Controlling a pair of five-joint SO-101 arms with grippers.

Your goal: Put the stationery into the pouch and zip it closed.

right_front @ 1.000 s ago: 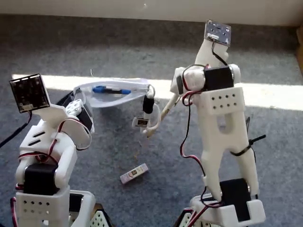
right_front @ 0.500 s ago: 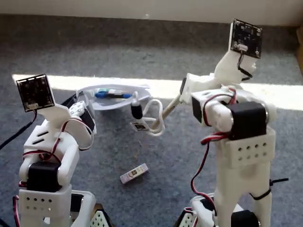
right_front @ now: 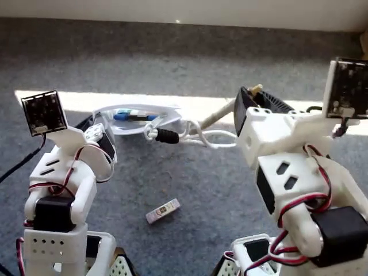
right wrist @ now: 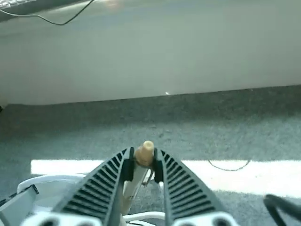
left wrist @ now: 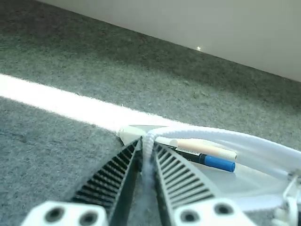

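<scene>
The clear pouch is being held up open over the grey carpet, half in a strip of sunlight. Inside the pouch a blue-capped pen is lying flat. In the left wrist view a cream pen is lying right beside the blue-capped pen, and the two are touching.

The left pincer is sitting at one end of the pouch. Its jaws are squeezing tight on the pouch's white rim, as the left wrist view of the left pincer shows.

The right pincer is hanging off the other end of the pouch, a little apart from it. It is pinching a cream stick that is pointing down toward the pouch. In its own view the right pincer is closing snug around the cream stick, whose tan tip is poking out past the jaws.

A white cord with a black piece on it is looping between the pouch and the right pincer, under the stick, lying in the way there.

A small block is lying alone on the carpet, well apart from the pouch, toward the arm bases.

Past the pouch the carpet is running open to the wall. Bare carpet is also showing between the pouch and the block.
</scene>
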